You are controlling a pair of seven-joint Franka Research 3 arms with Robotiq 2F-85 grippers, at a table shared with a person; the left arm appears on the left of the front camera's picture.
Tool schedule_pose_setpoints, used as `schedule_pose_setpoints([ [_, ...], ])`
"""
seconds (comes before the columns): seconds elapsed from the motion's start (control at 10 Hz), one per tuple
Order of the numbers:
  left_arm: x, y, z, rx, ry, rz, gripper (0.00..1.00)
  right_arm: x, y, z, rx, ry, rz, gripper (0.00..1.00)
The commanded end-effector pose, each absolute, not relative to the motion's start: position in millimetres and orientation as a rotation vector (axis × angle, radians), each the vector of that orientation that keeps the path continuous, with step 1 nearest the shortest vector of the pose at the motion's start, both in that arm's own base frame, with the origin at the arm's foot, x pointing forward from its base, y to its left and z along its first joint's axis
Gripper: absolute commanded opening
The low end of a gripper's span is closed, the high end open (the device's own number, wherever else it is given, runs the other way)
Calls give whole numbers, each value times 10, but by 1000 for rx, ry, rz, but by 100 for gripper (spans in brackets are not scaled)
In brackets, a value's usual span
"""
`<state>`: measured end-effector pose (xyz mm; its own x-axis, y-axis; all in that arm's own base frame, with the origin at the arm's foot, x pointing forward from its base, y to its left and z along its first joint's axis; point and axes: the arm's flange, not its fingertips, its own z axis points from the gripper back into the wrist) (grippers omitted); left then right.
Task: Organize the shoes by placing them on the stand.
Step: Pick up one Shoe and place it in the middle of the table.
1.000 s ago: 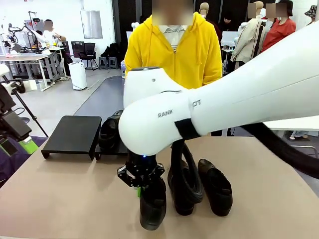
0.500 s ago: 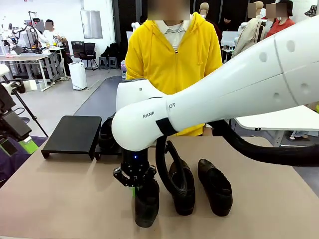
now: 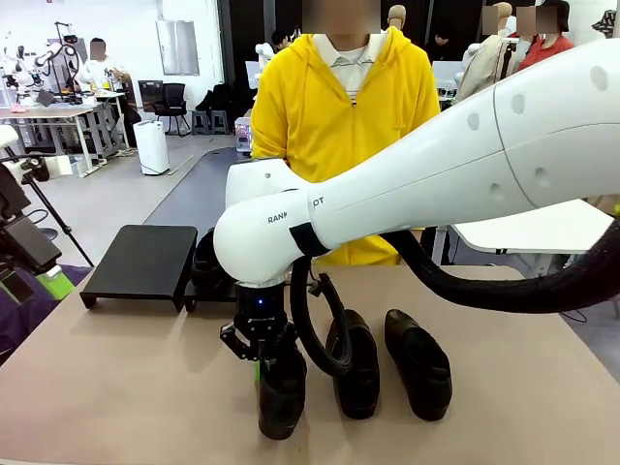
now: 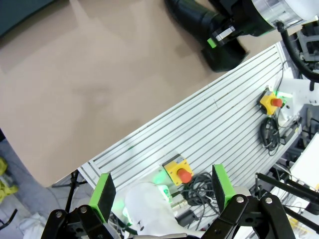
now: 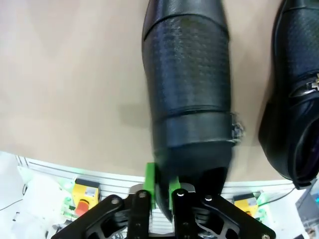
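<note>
Right tool (image 3: pixel 260 362) clamps the heel rim of a shoe (image 3: pixel 281 399) at the table's (image 3: pixel 116 387) near side, two more shoes (image 3: pixel 360 376) wait beside it, one shoe (image 3: pixel 209 260) sits on the stand just right of the far-left one (image 3: pixel 140 260), and the left tool (image 4: pixel 163 191) hangs apart.

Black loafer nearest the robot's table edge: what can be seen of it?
The black leather loafer has a smooth rounded toe, a pebbled vamp, a plain band across it and a small silvery trim at one side. It lies on the tan tabletop, beside a second black shoe without touching it. The right gripper has its jaws pinched on the rim at the heel end. Whether its sole is fully down is unclear.
</note>
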<state>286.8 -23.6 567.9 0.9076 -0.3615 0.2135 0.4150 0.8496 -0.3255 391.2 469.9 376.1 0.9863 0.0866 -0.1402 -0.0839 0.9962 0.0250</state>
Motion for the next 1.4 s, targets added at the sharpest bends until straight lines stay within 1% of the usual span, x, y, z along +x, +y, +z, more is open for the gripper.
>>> schedule_pose_setpoints([
  [0.0, 2856, -194, 5681, -369, -145, -426, 100, 3917, 4707, 3850, 46, 141, 108, 100],
  [0.3, 2856, -194, 5681, -369, -145, -426, 100, 3889, 4632, 3945, 73, 135, 118, 100],
  [0.5, 2856, -194, 5681, -369, -145, -426, 100, 3640, 4208, 4408, 164, 190, 201, 100],
  [0.7, 2856, -194, 5681, -369, -145, -426, 100, 3337, 3413, 4977, 250, 282, 291, 100],
  [0.8, 2856, -194, 5681, -369, -145, -426, 100, 3149, 2945, 5244, 307, 287, 328, 100],
  [0.9, 2856, -194, 5681, -369, -145, -426, 100, 2623, 1712, 5742, 456, 80, 460, 100],
  [1.0, 2856, -194, 5681, -369, -145, -426, 100, 2586, 1607, 5763, 465, 68, 462, 100],
  [1.1, 2856, -194, 5681, -369, -145, -426, 100, 2514, 1343, 5804, 530, 5, 488, 100],
  [1.2, 2856, -194, 5681, -369, -145, -426, 100, 2591, 1321, 5725, 565, 43, 284, 100],
  [1.3, 2856, -194, 5681, -369, -145, -426, 100, 2852, 2100, 5683, 455, 68, 452, 100],
])
